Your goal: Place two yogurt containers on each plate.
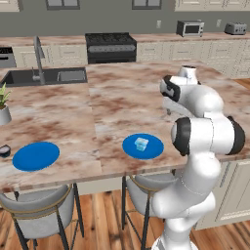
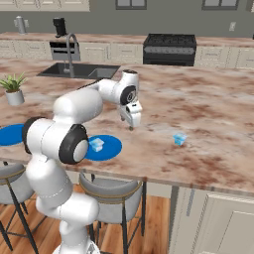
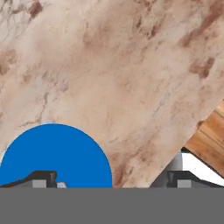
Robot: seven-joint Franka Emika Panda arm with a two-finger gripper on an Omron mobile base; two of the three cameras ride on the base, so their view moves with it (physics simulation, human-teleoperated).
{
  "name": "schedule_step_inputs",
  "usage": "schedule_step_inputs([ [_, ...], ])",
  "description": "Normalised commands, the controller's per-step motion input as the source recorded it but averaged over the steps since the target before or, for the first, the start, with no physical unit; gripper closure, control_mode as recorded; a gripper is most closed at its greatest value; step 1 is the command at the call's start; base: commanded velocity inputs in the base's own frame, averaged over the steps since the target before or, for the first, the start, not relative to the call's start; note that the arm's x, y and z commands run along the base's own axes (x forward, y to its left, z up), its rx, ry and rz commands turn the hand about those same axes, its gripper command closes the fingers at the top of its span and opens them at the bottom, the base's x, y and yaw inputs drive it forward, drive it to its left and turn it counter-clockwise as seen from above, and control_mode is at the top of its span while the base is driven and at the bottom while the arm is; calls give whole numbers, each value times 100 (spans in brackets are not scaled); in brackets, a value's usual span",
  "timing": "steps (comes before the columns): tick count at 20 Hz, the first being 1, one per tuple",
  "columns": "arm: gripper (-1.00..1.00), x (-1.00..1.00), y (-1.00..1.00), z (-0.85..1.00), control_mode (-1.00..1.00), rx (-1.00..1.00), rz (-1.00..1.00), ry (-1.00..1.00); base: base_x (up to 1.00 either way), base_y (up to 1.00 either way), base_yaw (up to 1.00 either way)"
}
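Two bright blue plates lie near the front edge of the marble island. The right plate point(image 1: 155, 149) point(image 2: 113, 148) carries one pale blue yogurt container point(image 1: 141, 144) point(image 2: 96, 144). The left plate point(image 1: 35, 156) point(image 2: 9, 134) is bare. A second yogurt container point(image 2: 179, 139) stands on the counter well to the right of the right plate. My gripper point(image 2: 131, 127) point(image 3: 111, 179) hangs open over the counter between that plate and the loose container, with nothing between its fingers. In the hand view the plate point(image 3: 54, 155) lies by the left fingertip point(image 3: 41, 178).
A potted plant point(image 1: 4, 105) point(image 2: 14, 89) and a small dark object point(image 1: 4, 151) sit at the island's left end. The sink point(image 1: 46, 76) point(image 2: 79, 70) is at the back left. Grey stools point(image 1: 41, 207) point(image 2: 116, 196) stand under the front edge.
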Motion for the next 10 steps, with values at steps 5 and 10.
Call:
schedule_step_inputs([
  [5,-100,-25,-64,-7,-100,0,12,-73,0,0,0],
  [10,-100,-8,-79,0,-100,0,0,-20,0,0,0],
])
